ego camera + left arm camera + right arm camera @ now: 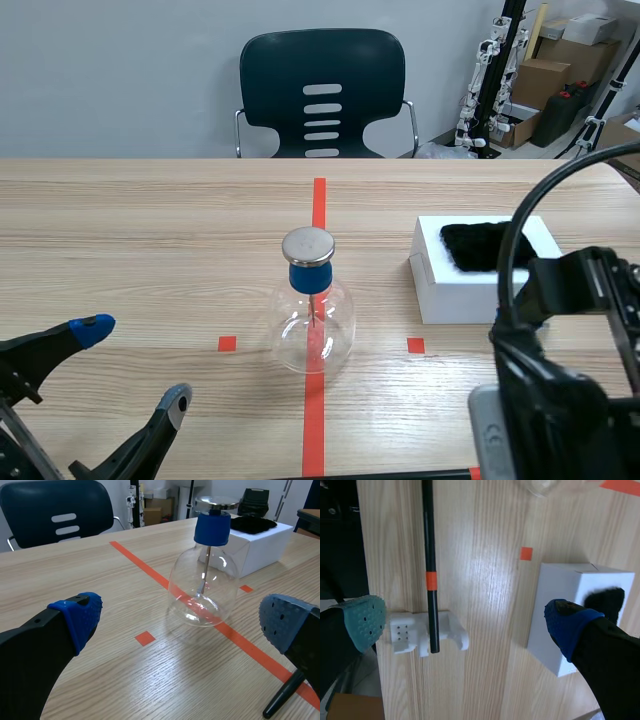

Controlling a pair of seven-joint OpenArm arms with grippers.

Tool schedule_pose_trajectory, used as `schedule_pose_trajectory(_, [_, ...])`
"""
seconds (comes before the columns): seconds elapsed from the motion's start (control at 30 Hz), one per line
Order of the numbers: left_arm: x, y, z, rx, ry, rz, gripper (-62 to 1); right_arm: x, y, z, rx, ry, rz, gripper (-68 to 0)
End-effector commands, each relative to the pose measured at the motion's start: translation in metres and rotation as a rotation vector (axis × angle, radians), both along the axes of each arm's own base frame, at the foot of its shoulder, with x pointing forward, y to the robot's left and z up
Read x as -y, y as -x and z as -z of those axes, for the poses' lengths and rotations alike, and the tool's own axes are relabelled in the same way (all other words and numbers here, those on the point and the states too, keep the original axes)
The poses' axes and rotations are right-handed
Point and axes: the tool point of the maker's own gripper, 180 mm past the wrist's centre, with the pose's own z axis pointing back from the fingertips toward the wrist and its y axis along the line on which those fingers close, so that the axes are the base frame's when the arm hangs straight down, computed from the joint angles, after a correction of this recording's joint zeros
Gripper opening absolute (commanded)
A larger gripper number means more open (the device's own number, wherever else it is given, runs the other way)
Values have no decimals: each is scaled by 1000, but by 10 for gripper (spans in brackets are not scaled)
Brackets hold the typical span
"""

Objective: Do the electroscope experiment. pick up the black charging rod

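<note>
Right gripper [465, 621] spread wide, empty, above black charging rod [429, 555] — long axis straight ahead between the fingers, end in white holder [451, 629] — nearer than left gripper [184, 619], equally wide.

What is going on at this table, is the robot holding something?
Nothing is held yet. The right arm hangs above the black charging rod, which lies on a white holder on the table; its jaws stand open, one on each side of the rod, not touching it. The left arm is low at the near edge, jaws open too, facing the glass electroscope in the middle. A white box with a black furry cloth sits beside the electroscope.
</note>
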Motion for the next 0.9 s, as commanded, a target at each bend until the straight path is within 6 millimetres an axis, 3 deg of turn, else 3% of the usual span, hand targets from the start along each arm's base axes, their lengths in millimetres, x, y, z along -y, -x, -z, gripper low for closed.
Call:
schedule_pose_trajectory(0.0, [-2, -2, -10, 52, 30, -15, 14, 4, -5, 5, -1, 19, 30, 4])
schedule_pose_trajectory(0.23, [-2, 0, -5, 67, 57, -14, 14, 15, -26, 43, 6, 110, 93, 4])
schedule_pose_trajectory(0.43, [-1, 1, 0, 81, 53, -25, 14, 17, -17, 77, -28, 192, 69, 4])
schedule_pose_trajectory(0.6, [10, 7, 4, 96, 28, 28, 14, 10, -1, 88, -71, 196, 30, 4])
schedule_pose_trajectory(0.87, [18, 8, 5, 110, 13, 62, 14, 3, 3, 92, -110, 179, 61, 4])
